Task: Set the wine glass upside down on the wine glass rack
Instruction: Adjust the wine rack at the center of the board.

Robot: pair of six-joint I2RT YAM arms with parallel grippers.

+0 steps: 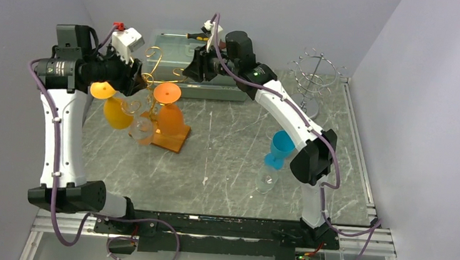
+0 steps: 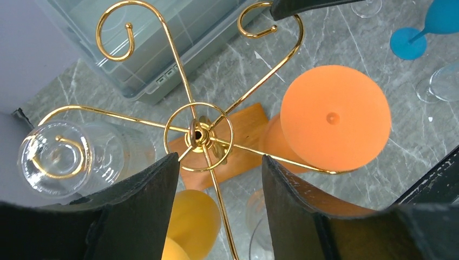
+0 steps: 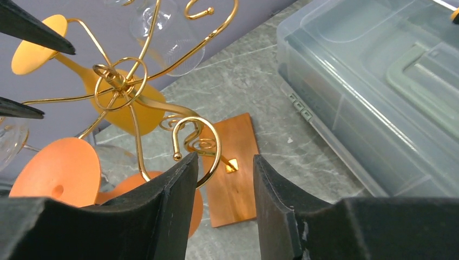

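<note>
The gold wine glass rack (image 1: 152, 79) stands on a wooden base (image 1: 173, 139) at the back left. An orange wine glass (image 1: 168, 109) hangs upside down from it, its round foot (image 2: 335, 116) on a gold arm. A yellow glass (image 1: 115, 108) and a clear glass (image 2: 54, 157) hang there too. My left gripper (image 2: 219, 170) is open above the rack's hub (image 2: 197, 132); one gold arm runs between its fingers, untouched. My right gripper (image 3: 222, 165) is open at a curled gold hook (image 3: 203, 130) on the rack's far side, holding nothing.
A blue wine glass (image 1: 281, 148) and a clear glass (image 1: 266, 180) stand on the marble table by the right arm. A silver wire rack (image 1: 313, 74) stands at the back right. A clear plastic box (image 1: 183, 57) with a screwdriver (image 1: 199, 37) on it sits behind the gold rack.
</note>
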